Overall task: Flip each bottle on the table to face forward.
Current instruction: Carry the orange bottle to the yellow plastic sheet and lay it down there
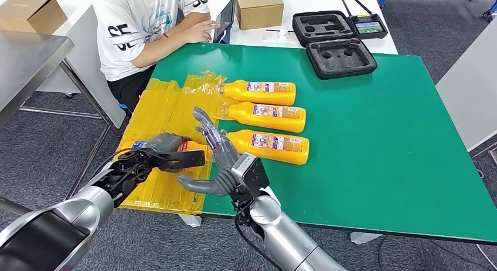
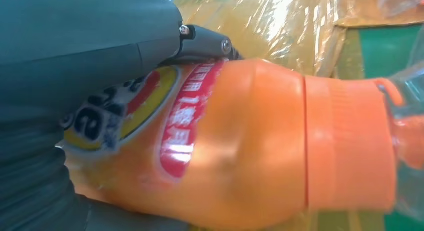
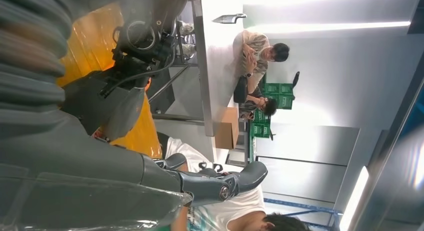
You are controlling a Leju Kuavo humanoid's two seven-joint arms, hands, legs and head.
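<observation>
1. Left hand [image 1: 159,155] is clamped around an orange bottle [image 2: 240,151], low over the crinkled yellow plastic sheet [image 1: 158,107] at the near left edge of the green table [image 1: 381,136].
2. From the left wrist view the fingers lie across the label, and the bottle's body fills the palm.
3. The held bottle's ribbed orange cap [image 2: 350,141] sticks out beyond the fingers; its long axis runs roughly along the hand, with the cap end leading away from the wrist.
4. Right hand [image 1: 214,159] stands just beside the left one, fingers spread and raised, holding nothing.
5. Its fingertips [image 1: 202,115] reach up near the nearest lying bottle [image 1: 269,145] without a clear touch.
6. Two more bottles, the middle bottle [image 1: 266,115] and the far bottle [image 1: 261,92], lie parallel behind it.
7. All three lie on their sides, long axes across the table, necks toward the yellow sheet, bases toward the right.
8. A seated person in a white shirt [image 1: 140,24] is at the far left corner, and an open black foam case sits at the back.
</observation>
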